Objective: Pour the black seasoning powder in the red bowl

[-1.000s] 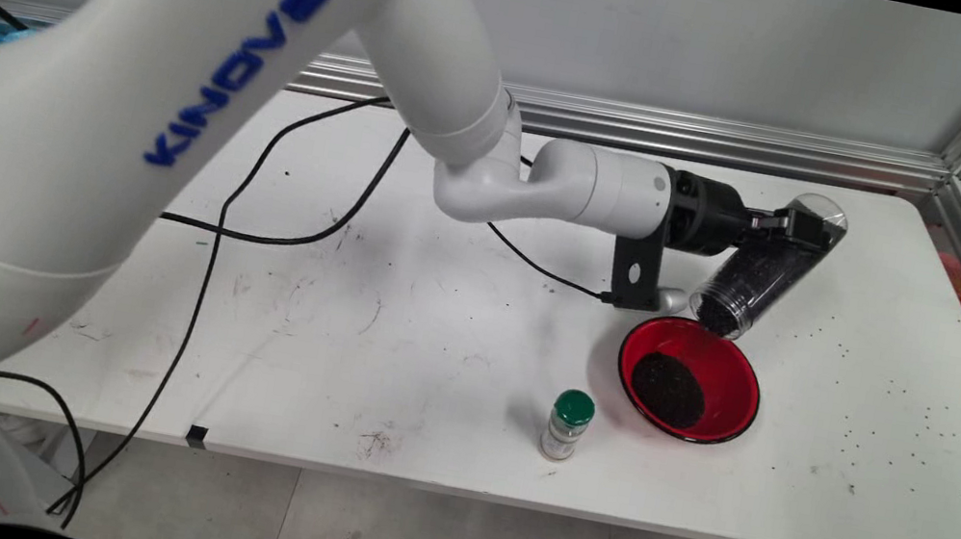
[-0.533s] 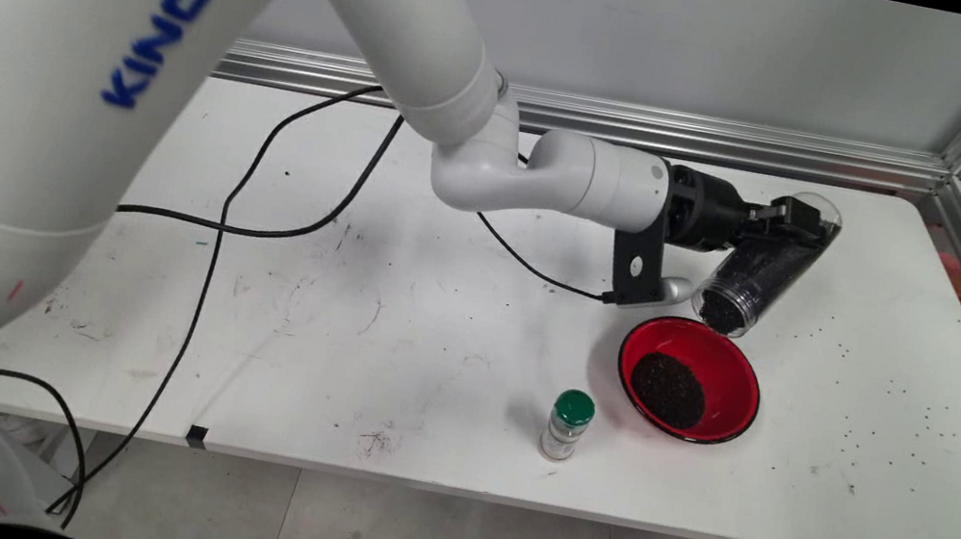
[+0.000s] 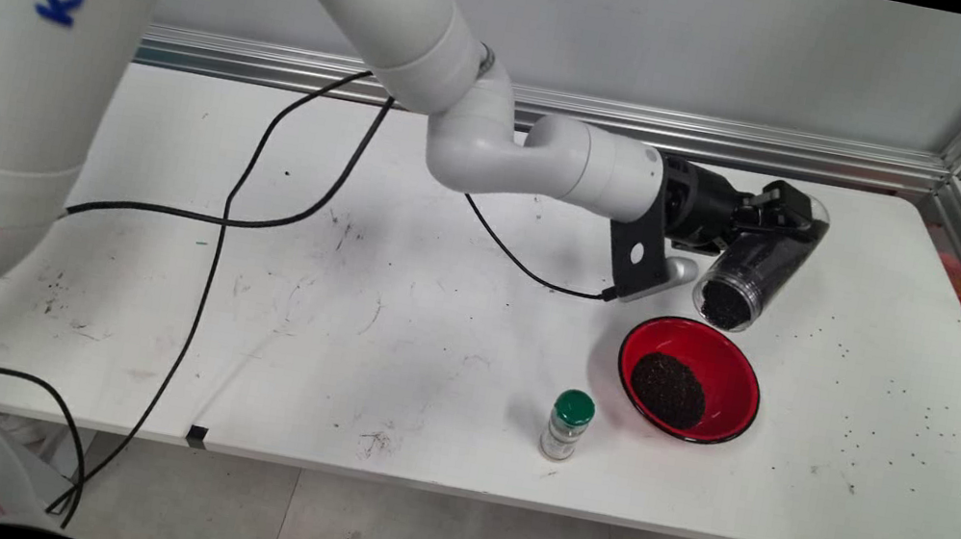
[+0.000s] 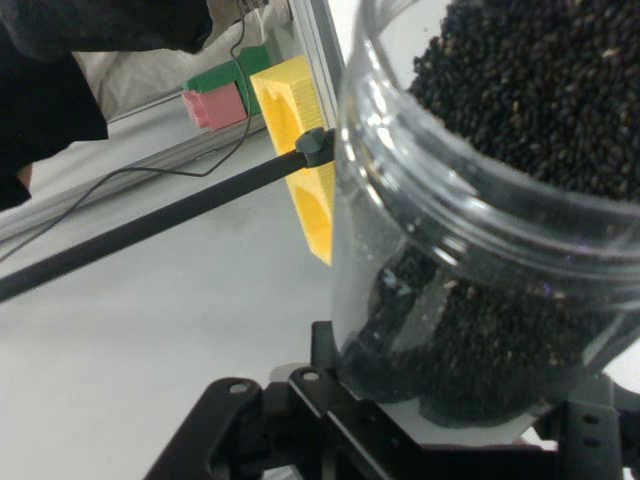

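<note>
Clamped around the closed end of a clear plastic jar (image 3: 757, 262), my gripper (image 3: 786, 225) has its fingers drawn in against the jar's wall, and I read that as a firm hold. The jar is tilted, mouth down and toward the camera, just above the far rim of the red bowl (image 3: 742, 372), which already holds a mound of dark grains (image 3: 667, 390). I judge the jar stiff but smooth-walled, so liable to slip, and its weight will shift as the loose fill slides toward the mouth; a grip across the body near the base, as I have now, seems soundest. From the main view I get the layout: a small green-capped bottle (image 3: 567, 425) standing near the bowl, stray grains scattered on the white table (image 3: 393, 323). The hand view also shows the grains (image 4: 540, 90) piled against the jar's (image 4: 400, 200) lip, and a yellow block (image 4: 300, 130) beyond the table's edge.
</note>
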### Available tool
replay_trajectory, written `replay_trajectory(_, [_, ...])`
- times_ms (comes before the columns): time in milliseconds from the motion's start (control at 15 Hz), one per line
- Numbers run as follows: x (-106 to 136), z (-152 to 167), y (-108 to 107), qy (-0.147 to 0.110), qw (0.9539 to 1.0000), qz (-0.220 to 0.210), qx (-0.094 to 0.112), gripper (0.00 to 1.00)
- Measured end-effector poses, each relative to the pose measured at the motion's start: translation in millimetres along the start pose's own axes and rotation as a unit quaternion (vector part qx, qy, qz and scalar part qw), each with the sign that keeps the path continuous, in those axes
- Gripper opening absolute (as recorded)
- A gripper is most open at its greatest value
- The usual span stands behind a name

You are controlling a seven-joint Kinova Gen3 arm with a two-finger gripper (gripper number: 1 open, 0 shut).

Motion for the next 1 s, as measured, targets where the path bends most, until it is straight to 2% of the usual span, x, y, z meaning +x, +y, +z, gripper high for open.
replay_trajectory(267, [-5, -5, -2, 0.009, 0.9988, -0.046, -0.011, 0.0])
replay_trajectory(533, [-11, -11, -5, 0.018, 0.9958, -0.087, -0.024, 0.0])
replay_trajectory(733, [-17, -16, -7, 0.022, 0.9922, -0.118, -0.034, 0.0])
replay_trajectory(1000, [-22, -22, -8, 0.033, 0.9851, -0.161, -0.051, 0.0])
